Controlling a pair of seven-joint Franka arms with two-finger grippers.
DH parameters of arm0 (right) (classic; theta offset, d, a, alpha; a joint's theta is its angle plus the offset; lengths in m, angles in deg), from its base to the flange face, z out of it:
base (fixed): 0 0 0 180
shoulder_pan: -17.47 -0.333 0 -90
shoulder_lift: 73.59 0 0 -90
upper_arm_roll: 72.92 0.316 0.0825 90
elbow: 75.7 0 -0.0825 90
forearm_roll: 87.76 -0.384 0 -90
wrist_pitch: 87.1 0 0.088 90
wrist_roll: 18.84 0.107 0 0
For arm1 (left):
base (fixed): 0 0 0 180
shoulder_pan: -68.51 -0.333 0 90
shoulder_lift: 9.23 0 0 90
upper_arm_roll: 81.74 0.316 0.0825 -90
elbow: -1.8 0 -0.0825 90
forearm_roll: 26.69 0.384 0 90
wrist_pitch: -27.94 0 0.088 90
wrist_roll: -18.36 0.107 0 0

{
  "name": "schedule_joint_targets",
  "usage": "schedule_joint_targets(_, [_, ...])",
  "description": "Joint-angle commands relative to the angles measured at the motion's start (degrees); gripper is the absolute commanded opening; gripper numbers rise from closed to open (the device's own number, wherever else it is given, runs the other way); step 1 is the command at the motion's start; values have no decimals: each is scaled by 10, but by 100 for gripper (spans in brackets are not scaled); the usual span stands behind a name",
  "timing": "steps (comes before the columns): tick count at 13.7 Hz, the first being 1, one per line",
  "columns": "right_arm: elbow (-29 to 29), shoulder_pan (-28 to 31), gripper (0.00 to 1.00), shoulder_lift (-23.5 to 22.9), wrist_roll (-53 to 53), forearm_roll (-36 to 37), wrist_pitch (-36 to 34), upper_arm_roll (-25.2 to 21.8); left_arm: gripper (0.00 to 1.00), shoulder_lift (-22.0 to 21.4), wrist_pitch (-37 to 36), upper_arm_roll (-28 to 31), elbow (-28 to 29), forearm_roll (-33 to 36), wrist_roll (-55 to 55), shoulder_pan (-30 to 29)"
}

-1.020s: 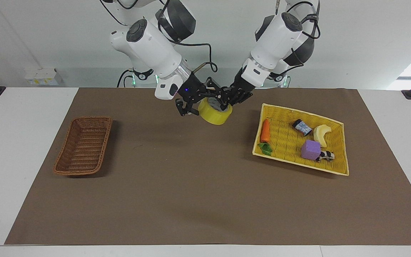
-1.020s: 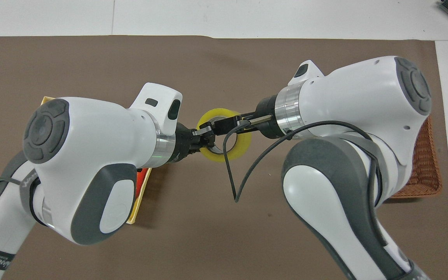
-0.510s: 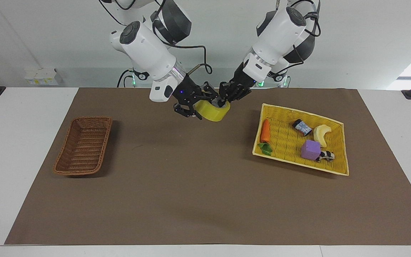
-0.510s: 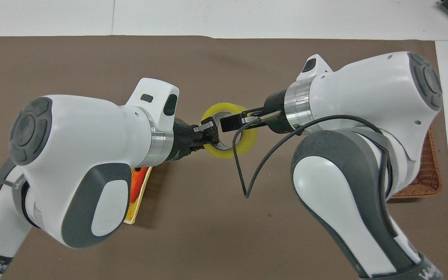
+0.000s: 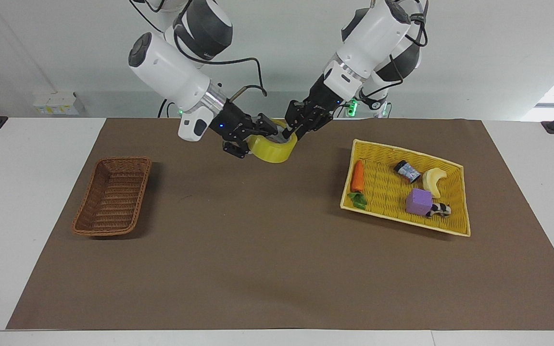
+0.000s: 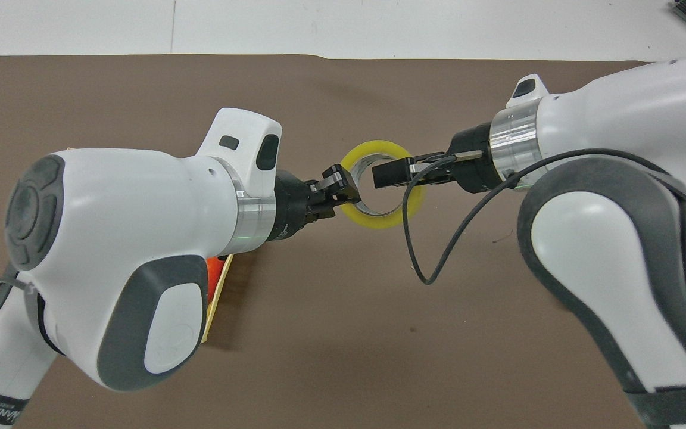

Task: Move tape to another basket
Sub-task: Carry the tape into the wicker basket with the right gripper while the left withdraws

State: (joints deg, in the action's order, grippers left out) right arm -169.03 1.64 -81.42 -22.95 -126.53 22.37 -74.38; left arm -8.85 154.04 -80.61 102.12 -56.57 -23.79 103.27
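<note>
The small deep brown wicker basket [image 5: 112, 196] sits at the right arm's end of the brown mat [image 5: 258, 259] with nothing visible in it, while the flat bright-yellow woven tray [image 5: 455, 226] at the left arm's end holds an orange carrot [image 5: 357, 176], a purple block [image 5: 419, 201], a pale banana piece [image 5: 432, 180], a small dark can [image 5: 407, 171] and a black-and-white toy cow [image 5: 439, 209]. The wide roll of translucent yellow tape [image 5: 271, 149] hangs in the air between the two containers, over bare mat. The right gripper [image 5: 262, 129] is clamped on its rim; the left gripper [image 5: 292, 132] reaches into the core, and I can't tell how wide its fingers stand. Open mat lies between roll and basket
</note>
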Motion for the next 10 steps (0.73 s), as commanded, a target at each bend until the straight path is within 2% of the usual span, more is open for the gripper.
schedule_joint_targets(1, [0, 68, 0, 16, -42, -6, -48, -6, 100, -54, -13, 25, 24, -31, -19, -16])
schedule_joint_targets(3, [0, 130, 0, 20, -99, -15, -113, -9, 100, -62, -24, 25, 23, -40, -16, -34])
schedule_joint_targets(6, [-7, 241, 0, 33, -187, 33, -193, -12, 100, -61, -55, 27, 21, -24, -7, -59])
schedule_joint_targets(8, [-8, 261, 0, 33, -178, 117, -178, -12, 100, -61, -71, 28, 19, 28, -8, -74])
schedule_joint_targets(10, [-28, 273, 0, 19, -140, 136, -155, -12, 100, -61, -94, 28, 19, 101, 0, -91])
